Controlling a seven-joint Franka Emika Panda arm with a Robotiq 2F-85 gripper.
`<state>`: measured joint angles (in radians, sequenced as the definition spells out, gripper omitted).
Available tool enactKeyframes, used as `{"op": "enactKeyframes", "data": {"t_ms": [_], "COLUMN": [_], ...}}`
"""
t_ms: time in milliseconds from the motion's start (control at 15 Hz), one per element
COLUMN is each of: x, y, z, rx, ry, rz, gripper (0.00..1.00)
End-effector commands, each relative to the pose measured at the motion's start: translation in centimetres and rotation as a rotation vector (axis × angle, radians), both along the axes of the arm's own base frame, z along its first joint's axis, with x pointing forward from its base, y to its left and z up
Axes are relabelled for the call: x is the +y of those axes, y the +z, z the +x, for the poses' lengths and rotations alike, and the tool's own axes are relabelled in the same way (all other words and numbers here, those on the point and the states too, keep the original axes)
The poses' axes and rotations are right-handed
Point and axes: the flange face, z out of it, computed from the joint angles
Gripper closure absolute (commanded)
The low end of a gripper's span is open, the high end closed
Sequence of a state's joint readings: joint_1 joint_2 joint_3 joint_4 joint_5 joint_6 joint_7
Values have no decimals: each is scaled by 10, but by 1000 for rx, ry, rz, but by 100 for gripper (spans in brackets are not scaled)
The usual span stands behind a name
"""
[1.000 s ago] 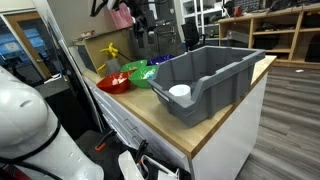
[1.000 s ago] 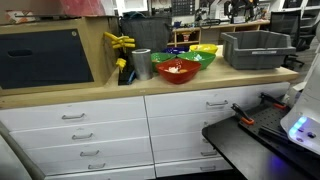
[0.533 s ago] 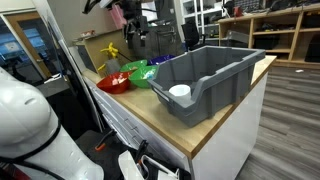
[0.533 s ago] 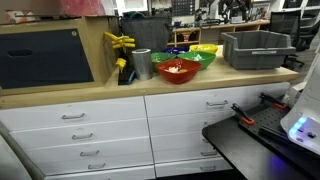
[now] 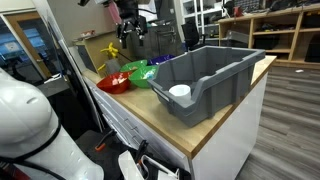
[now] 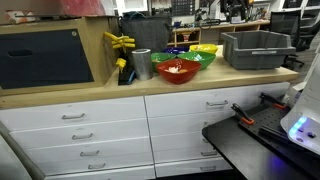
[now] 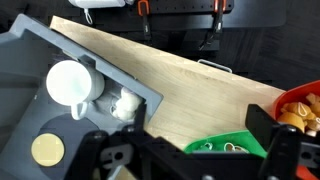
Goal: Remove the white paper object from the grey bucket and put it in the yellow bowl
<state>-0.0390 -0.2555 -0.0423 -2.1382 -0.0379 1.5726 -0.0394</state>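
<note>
The white paper object (image 5: 179, 91) is a small crumpled scrap beside a round cup inside the grey bucket (image 5: 225, 70) by its low cut-out. In the wrist view the cup (image 7: 70, 82) lies in the bucket's corner (image 7: 40, 60) beside the crumpled white scrap (image 7: 125, 105). The yellow bowl (image 6: 206, 48) stands behind the green bowl. My gripper (image 5: 129, 22) hangs high above the bowls, away from the bucket. In the wrist view its fingers (image 7: 200, 137) are spread wide with nothing between them.
A red bowl (image 5: 113, 82), a green bowl (image 5: 140, 72) and a blue bowl (image 5: 160, 60) stand in a row on the wooden counter (image 5: 170, 125). A metal can (image 6: 141, 64) and a yellow object (image 6: 120, 42) stand further along. A tan disc (image 7: 44, 149) lies in the bucket.
The arm has shifted slightly at the back above the bowls. The cup, bucket and bowls have not moved.
</note>
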Motion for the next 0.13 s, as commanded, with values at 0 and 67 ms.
{"op": "enactKeyframes", "data": {"t_ms": [0,67], "x": [0,0], "y": [0,-1], "z": [0,0], "rx": [1,2], "ry": [-1,-1], "rz": [0,0], "gripper": [0,0]}}
